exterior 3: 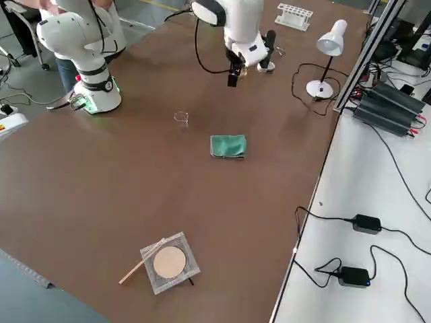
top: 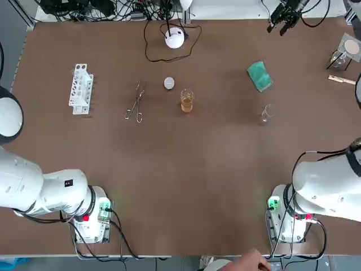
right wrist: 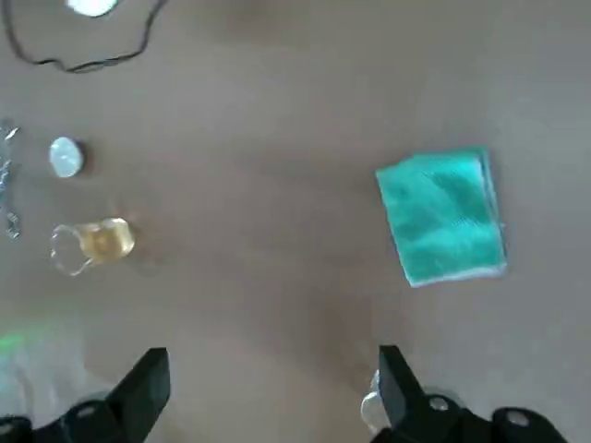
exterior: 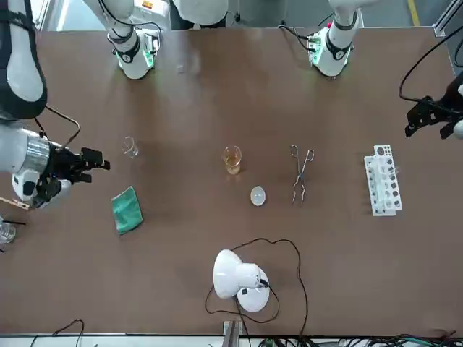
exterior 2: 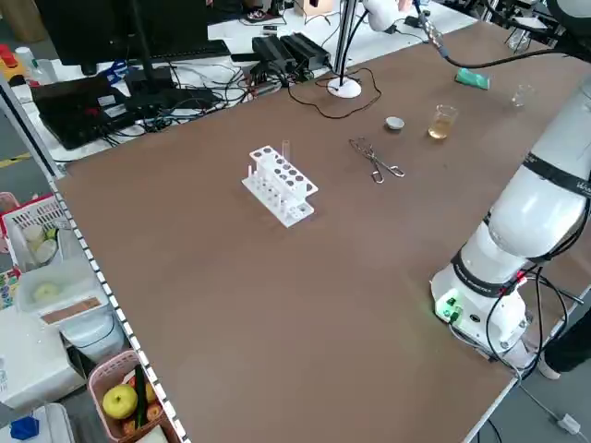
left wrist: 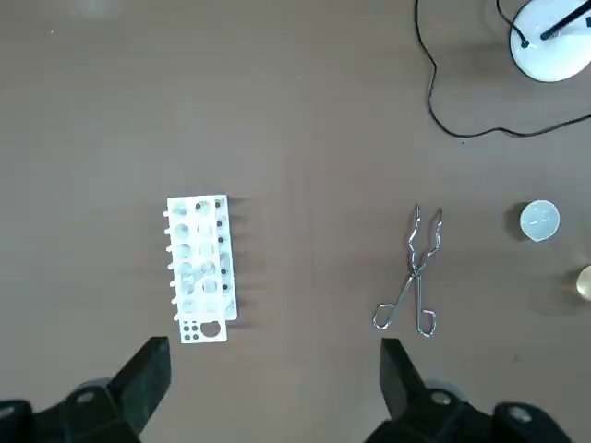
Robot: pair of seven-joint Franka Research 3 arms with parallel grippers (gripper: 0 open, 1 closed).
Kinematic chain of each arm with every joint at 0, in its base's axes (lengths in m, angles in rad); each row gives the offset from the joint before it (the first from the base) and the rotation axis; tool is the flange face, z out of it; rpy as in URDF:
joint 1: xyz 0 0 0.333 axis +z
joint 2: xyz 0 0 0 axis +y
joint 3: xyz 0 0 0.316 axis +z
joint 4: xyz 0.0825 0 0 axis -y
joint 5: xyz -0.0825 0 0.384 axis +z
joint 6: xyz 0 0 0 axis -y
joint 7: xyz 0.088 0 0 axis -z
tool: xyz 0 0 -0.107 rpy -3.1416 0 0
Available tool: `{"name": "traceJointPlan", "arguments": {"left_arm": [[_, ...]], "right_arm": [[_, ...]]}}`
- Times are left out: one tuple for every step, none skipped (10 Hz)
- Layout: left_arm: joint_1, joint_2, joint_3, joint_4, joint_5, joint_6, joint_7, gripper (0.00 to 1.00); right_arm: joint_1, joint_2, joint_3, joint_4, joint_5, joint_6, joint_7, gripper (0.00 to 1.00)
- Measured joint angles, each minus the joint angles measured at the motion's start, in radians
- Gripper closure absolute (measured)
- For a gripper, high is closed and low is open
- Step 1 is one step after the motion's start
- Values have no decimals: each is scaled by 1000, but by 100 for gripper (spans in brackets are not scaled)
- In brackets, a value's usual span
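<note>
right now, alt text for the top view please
Brown table with a beaker of amber liquid mid-table, tongs and a rack to its left, a cloth and small glass to its right, a lamp beyond. The right hand hangs at the far right.

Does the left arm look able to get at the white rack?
Probably yes: the left gripper hangs open above the rack, nothing between, tongs well aside; the right gripper hovers over the cloth.
</note>
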Motion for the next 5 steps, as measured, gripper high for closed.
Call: {"name": "traceJointPlan", "arguments": {"left_arm": [[0, 0, 0, 0, 0, 0, 0, 0], [0, 0, 0, 0, 0, 0, 0, 0], [0, 0, 0, 0, 0, 0, 0, 0], [0, 0, 0, 0, 0, 0, 0, 0], [0, 0, 0, 0, 0, 0, 0, 0]], "right_arm": [[18, -11, 0, 1, -36, 4, 72, 0], [30, -22, 0, 9, -55, 7, 117, 0], [36, -32, 0, 30, -66, 8, 143, 0], [42, -37, 0, 66, -89, 5, 164, 0], [53, -39, 0, 100, -105, 2, 181, 0]]}}
